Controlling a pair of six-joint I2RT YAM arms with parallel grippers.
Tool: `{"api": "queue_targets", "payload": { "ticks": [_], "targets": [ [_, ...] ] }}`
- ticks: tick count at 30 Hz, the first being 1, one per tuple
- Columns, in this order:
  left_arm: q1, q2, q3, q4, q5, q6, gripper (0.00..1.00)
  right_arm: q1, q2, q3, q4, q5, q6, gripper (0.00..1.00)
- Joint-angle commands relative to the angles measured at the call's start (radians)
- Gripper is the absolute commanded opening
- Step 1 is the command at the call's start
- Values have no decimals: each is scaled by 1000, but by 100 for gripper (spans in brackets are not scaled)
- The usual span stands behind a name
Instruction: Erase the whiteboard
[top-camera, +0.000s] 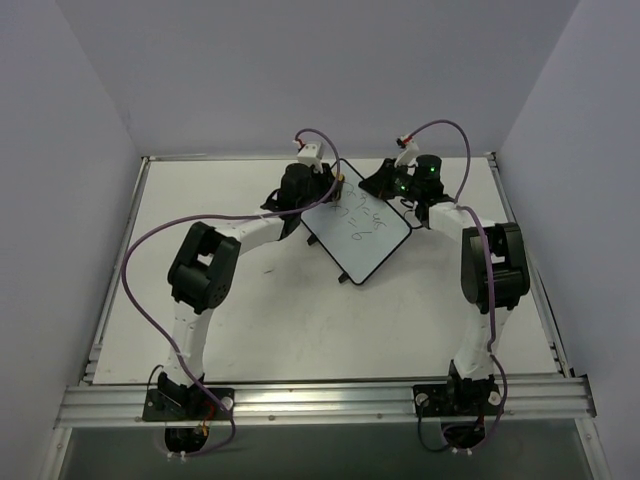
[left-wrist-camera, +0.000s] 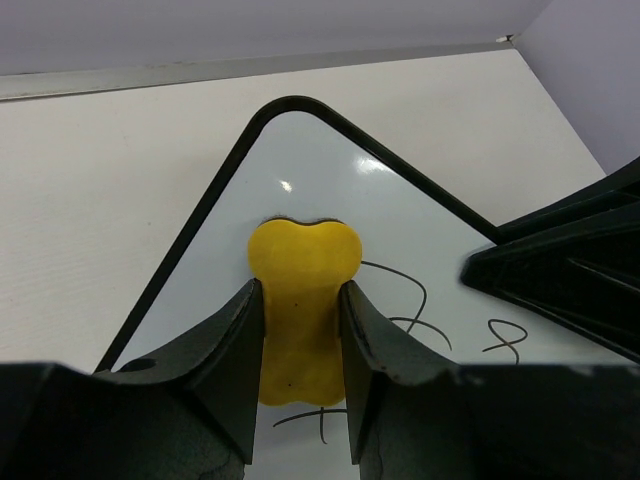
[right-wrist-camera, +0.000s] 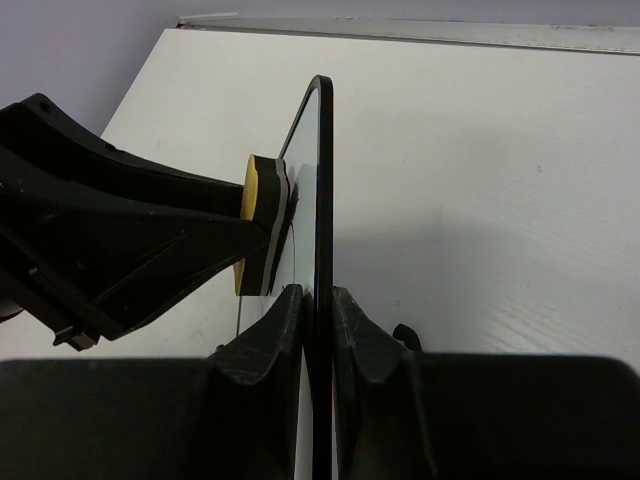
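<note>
On the left of the white bench (top-camera: 300, 320), the left arm reaches toward the far middle. The left hand (left-wrist-camera: 300, 300) is clamped narrow on a small yellow soft eraser block (left-wrist-camera: 303, 255), its sides squeezed in and its end bulging past the fingertips. The eraser face is pressed against the small white rectangular whiteboard with thin black frame (left-wrist-camera: 320, 160), close to one rounded corner. The board sits mid-bench toward the far side, turned diamond-wise in the top view; it seems tipped up, but I cannot tell if it is clear of the bench. Dark handwritten scribbles (left-wrist-camera: 410, 300) lie just beside and below the eraser, with more across the board's middle in the top view. On the right, the right hand (right-wrist-camera: 318, 300) is closed nearly to touching on the board's framed edge, one finger on each face, steadying it. Progress, judged: early. The corner patch around the eraser looks clean, most writing is left, and wiping over the middle remains.
</note>
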Motion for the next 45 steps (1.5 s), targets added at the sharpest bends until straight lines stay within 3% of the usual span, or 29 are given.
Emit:
{"api": "queue_targets", "payload": {
  "ticks": [1,12,22,32,45],
  "targets": [
    [17,13,30,42,56,3,2,72,34,-51,-158,-84,-69,0],
    [7,51,91,-24,215,7,2,82,36,-43,-168,-80,-78,0],
    [-32,24,41,-44,168,41,2,89,33,-40,-176,-76,-87,0],
    [33,82,177,-176,151,66,2,101,29,-41,-185,-70,-99,0],
    [1,67,125,-140,172,67,2,101,23,-38,-190,-70,-99,0]
  ]
}}
